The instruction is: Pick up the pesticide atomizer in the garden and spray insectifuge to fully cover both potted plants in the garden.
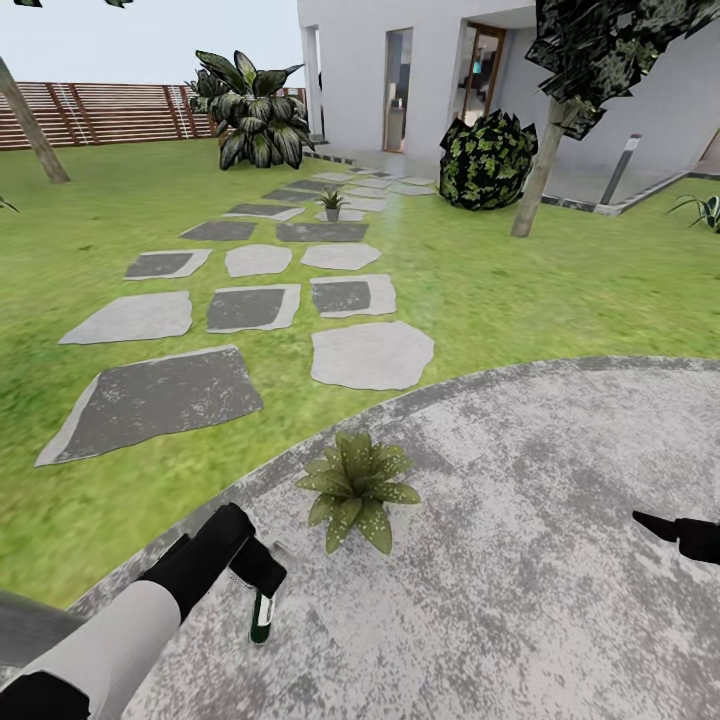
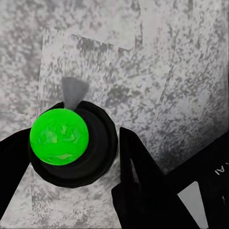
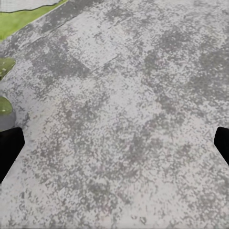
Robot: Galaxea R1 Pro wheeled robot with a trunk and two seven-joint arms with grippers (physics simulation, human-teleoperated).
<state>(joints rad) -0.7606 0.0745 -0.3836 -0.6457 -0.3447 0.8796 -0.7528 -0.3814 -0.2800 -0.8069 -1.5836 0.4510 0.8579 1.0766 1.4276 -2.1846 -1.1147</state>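
Note:
My left gripper (image 1: pixel 258 578) hangs low over the round grey patio (image 1: pixel 560 520), shut on the pesticide atomizer (image 1: pixel 262 612), a slim dark green bottle with a white label that points down. In the left wrist view the atomizer (image 2: pixel 61 137) appears end-on as a bright green round part in a black ring, between the black fingers (image 2: pixel 143 186). One potted plant (image 1: pixel 355 485), a rosette of pointed green leaves, stands on the patio just right of the bottle. A second potted plant (image 1: pixel 331 204) sits far off among the stepping stones. My right gripper (image 1: pixel 662 525) stands open at the right edge, its fingertips (image 3: pixel 9 148) spread wide over bare paving.
Grey stepping stones (image 1: pixel 370 355) lead across the lawn to a white house (image 1: pixel 420 70). A dark round shrub (image 1: pixel 487 160) and a tree trunk (image 1: pixel 540 170) stand to the right, a big leafy plant (image 1: pixel 255 110) and a wooden slat fence (image 1: pixel 110 112) to the back left.

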